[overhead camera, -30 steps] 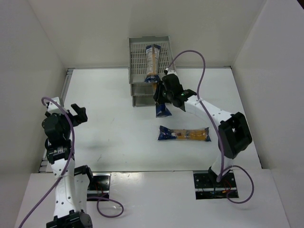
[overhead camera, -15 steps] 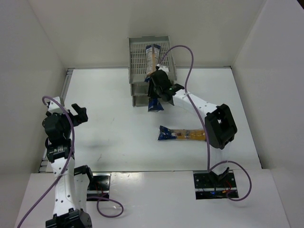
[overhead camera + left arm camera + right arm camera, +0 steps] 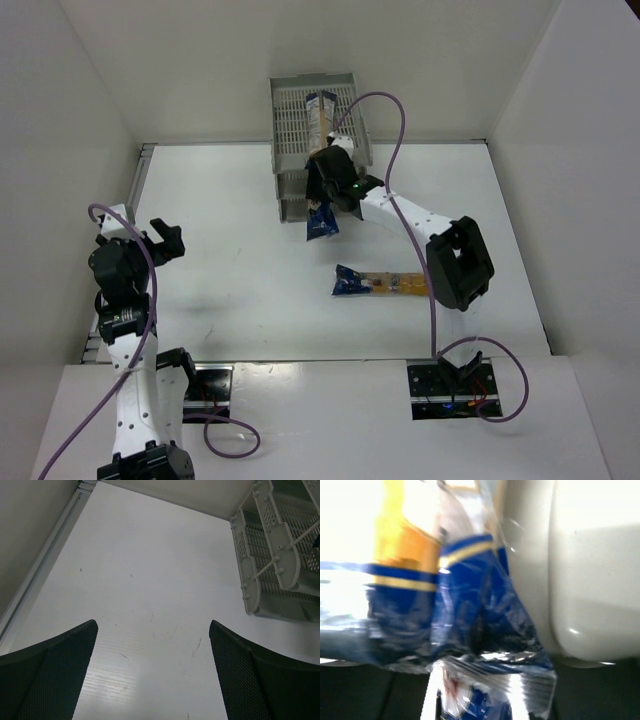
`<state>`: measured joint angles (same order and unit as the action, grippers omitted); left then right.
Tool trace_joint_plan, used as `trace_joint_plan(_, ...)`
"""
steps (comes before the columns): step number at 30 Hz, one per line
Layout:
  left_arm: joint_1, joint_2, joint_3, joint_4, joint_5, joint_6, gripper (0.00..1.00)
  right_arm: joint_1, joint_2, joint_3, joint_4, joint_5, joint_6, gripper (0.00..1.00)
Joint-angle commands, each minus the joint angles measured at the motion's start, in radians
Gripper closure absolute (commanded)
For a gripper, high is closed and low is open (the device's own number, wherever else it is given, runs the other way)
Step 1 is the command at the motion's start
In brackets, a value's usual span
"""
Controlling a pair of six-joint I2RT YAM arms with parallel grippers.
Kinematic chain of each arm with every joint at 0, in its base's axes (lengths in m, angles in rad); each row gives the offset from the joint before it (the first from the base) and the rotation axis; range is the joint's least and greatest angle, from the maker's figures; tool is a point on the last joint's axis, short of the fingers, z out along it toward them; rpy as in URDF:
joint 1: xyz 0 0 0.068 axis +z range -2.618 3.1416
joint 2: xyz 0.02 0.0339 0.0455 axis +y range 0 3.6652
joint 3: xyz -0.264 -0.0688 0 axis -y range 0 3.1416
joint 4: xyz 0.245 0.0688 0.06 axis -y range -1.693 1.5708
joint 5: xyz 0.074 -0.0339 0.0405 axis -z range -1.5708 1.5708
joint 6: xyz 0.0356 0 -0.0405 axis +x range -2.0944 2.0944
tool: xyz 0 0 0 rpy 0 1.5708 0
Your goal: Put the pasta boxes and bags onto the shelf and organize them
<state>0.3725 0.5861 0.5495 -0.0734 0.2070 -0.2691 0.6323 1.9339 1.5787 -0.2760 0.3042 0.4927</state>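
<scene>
The grey three-tier shelf (image 3: 292, 120) stands at the back centre, and its corner shows in the left wrist view (image 3: 270, 565). One pasta pack (image 3: 320, 115) lies on the top tray. My right gripper (image 3: 332, 178) is at the shelf's front, over a second pasta pack (image 3: 321, 220) whose blue end hangs tilted below the lower trays. The top tray's pack fills the right wrist view beside the shelf's pale plastic (image 3: 590, 580) and hides the fingers. A third pasta pack (image 3: 386, 284) lies flat on the table. My left gripper (image 3: 168, 240) (image 3: 152, 640) is open over bare table.
White walls close in the table on the left, back and right. A metal rail (image 3: 35, 587) runs along the table's left edge. The right arm's purple cable (image 3: 385, 120) loops above the shelf's right side.
My right arm has swung left and towards the shelf, carrying the hanging pack from the shelf's right front to its middle front. The left arm and the pack on the table have not moved.
</scene>
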Motion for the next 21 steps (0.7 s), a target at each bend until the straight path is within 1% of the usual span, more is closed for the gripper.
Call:
trace_joint_plan(1,0.006,-0.011,-0.006,0.058,0.008,-0.019,0.01,0.007,-0.055,0.031,0.104,0.023,-0.013,0.31)
trace_joint_plan(2,0.006,-0.02,-0.006,0.058,0.008,-0.019,0.01,0.007,-0.065,0.03,0.104,0.012,-0.022,0.29)
trace_joint_plan(6,0.006,-0.02,-0.006,0.058,0.008,-0.019,0.01,0.007,-0.098,-0.002,0.113,0.001,-0.032,0.29)
trace_joint_plan(11,0.006,-0.029,-0.006,0.058,0.008,-0.019,0.01,0.007,-0.167,-0.045,0.101,-0.091,-0.095,0.29)
trace_joint_plan(13,0.006,-0.029,-0.006,0.058,0.008,-0.019,0.01,0.007,-0.223,-0.095,0.081,-0.146,-0.123,0.29)
trace_joint_plan(14,0.006,-0.029,-0.006,0.058,0.008,-0.019,0.01,0.007,-0.248,-0.12,0.066,-0.16,-0.169,0.29)
trace_joint_plan(15,0.006,-0.029,-0.006,0.058,0.008,-0.019,0.01,0.007,-0.274,-0.176,0.051,-0.16,-0.193,0.3)
trace_joint_plan(16,0.006,-0.029,-0.006,0.058,0.008,-0.019,0.01,0.007,-0.301,-0.209,0.051,-0.16,-0.224,0.33)
trace_joint_plan(17,0.006,-0.029,-0.006,0.058,0.008,-0.019,0.01,0.007,-0.366,-0.244,0.038,-0.16,-0.321,0.44)
trace_joint_plan(18,0.006,-0.029,-0.006,0.058,0.008,-0.019,0.01,0.007,-0.404,-0.332,0.038,-0.16,-0.374,0.51)
trace_joint_plan(19,0.006,-0.029,-0.006,0.058,0.008,-0.019,0.01,0.007,-0.449,-0.379,0.058,-0.183,-0.42,0.58)
trace_joint_plan(20,0.006,-0.029,-0.006,0.058,0.008,-0.019,0.01,0.007,-0.545,-0.422,0.072,-0.219,-0.468,0.7)
trace_joint_plan(21,0.006,-0.029,-0.006,0.058,0.008,-0.019,0.01,0.007,-0.588,-0.493,0.086,-0.273,-0.565,0.75)
